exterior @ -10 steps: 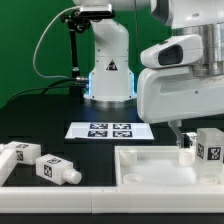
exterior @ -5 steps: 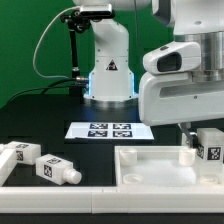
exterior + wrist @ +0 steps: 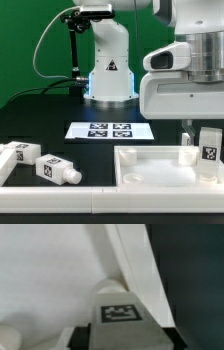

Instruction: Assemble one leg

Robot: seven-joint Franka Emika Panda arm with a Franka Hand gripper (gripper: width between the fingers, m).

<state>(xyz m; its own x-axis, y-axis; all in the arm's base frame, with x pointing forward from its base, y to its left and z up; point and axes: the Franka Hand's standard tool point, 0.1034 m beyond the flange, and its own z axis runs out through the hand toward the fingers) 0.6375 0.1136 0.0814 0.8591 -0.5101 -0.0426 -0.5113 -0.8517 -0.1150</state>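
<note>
A white leg (image 3: 210, 146) with a black-and-white tag stands upright at the right end of the large white rimmed panel (image 3: 150, 168). My gripper (image 3: 206, 138) hangs over it from above. In the wrist view the leg (image 3: 120, 308) fills the space between my gripper's (image 3: 122, 339) dark fingers (image 3: 80, 339), which press on both its sides; the panel's rim (image 3: 135, 274) runs beside it. Two more legs (image 3: 20, 155) (image 3: 58, 170) lie on the table at the exterior view's left.
The marker board (image 3: 108, 130) lies flat behind the panel. The arm's white base (image 3: 108, 70) rises at the back. A small white part (image 3: 188, 153) sits on the panel just left of the held leg.
The fingers have drawn in against the leg's sides. The leg now shows a narrower face in the exterior view, turned slightly. The two legs at the left have not moved.
</note>
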